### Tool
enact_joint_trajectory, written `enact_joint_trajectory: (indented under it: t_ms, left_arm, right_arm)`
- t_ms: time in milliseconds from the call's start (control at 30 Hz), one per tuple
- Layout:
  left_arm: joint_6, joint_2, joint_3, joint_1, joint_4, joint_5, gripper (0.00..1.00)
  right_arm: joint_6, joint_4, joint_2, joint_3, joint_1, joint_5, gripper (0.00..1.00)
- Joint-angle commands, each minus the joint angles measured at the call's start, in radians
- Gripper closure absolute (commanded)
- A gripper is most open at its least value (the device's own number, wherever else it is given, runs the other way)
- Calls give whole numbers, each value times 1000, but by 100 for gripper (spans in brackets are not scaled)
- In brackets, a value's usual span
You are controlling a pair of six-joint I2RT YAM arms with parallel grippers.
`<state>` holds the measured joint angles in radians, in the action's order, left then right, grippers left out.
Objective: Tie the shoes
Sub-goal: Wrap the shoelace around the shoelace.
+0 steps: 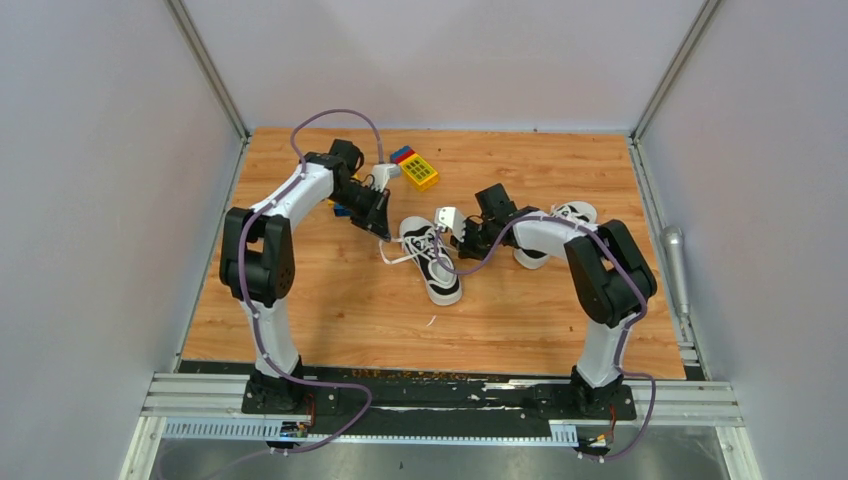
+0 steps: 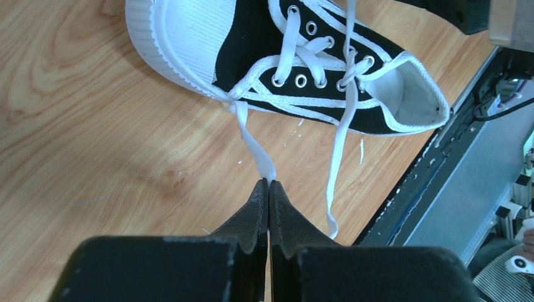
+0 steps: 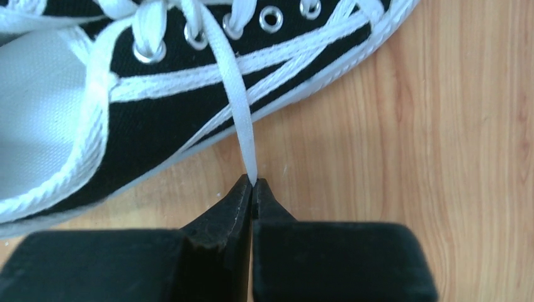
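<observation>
One black canvas shoe (image 1: 432, 262) with a white sole lies mid-table, toe toward the far side, its white laces loose. My left gripper (image 1: 384, 229) sits at the shoe's left side, shut on one lace (image 2: 252, 141) that runs slack from the shoe's side (image 2: 264, 38) to the gripper tips (image 2: 269, 182). A second lace end (image 2: 337, 163) trails free on the wood. On the shoe's right, my right gripper (image 1: 464, 244) is shut on the other lace (image 3: 242, 119), pinched at the tips (image 3: 253, 182) beside the shoe (image 3: 157, 119). The second shoe (image 1: 578, 212) lies behind the right arm, partly hidden.
Colourful toy blocks (image 1: 415, 168) sit at the back of the table, behind the left arm. A grey metal cylinder (image 1: 675, 262) lies outside the right rail. The table's metal front edge (image 2: 441, 189) runs well clear of the shoe's heel.
</observation>
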<state>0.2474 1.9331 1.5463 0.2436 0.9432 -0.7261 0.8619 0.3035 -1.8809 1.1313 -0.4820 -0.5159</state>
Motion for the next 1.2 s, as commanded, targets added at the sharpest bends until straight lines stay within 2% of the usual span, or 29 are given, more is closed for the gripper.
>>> enact_joint_trajectory:
  t_ms: [0,367,567,833,1000,1167]
  left_arm:
    - [3,17,19,10,-52,57,100]
    - [56,171,133,48,-42,51,100]
    - [22,282,173,118,-110,46,100]
    - [-9,341,294,169,-171,61,100]
    - [35,287,265,143,-93,125,100]
    - [79,125,156,0,-88,231,100]
  right_arm:
    - [-51,68,75,-26,-1,68,100]
    - [-148,123,210,-113,-10,46,100]
    - [-148,135,199,-103,-12,57,100]
    - [-161,150,200,-96,-12,54,100]
    - [-156,154,189,-82,3,108,100]
    - [-129,160,187,-73,41,156,100]
